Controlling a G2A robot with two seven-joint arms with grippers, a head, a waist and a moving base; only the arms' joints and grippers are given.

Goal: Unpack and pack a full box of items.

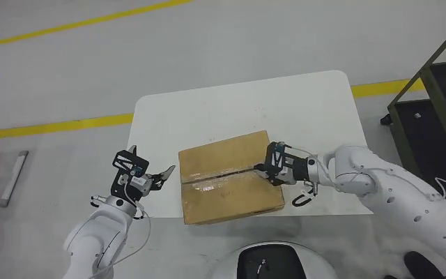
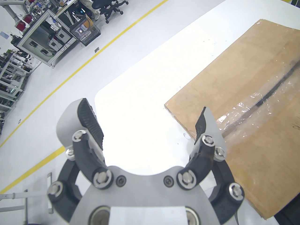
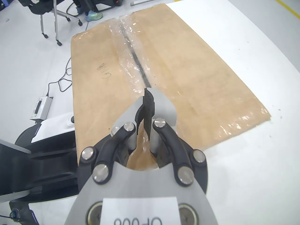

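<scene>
A closed cardboard box (image 1: 230, 178) lies on the white table (image 1: 244, 104), near its front edge. Clear tape covers the dark seam (image 3: 133, 50) between the two top flaps. My right gripper (image 1: 263, 169) is over the box's right end; in the right wrist view it (image 3: 147, 93) is shut, with its tips down on the end of the seam, and I see nothing held between the fingers. My left gripper (image 1: 150, 164) hovers off the box's left end, above the table. In the left wrist view it (image 2: 144, 108) stands open and empty, one finger (image 2: 206, 122) over the box (image 2: 246, 83) edge.
The box's front side hangs close to the table's near edge. Bare table (image 2: 152, 71) stretches behind and to both sides of the box. A dark green metal frame (image 1: 418, 91) stands on the floor off the right end.
</scene>
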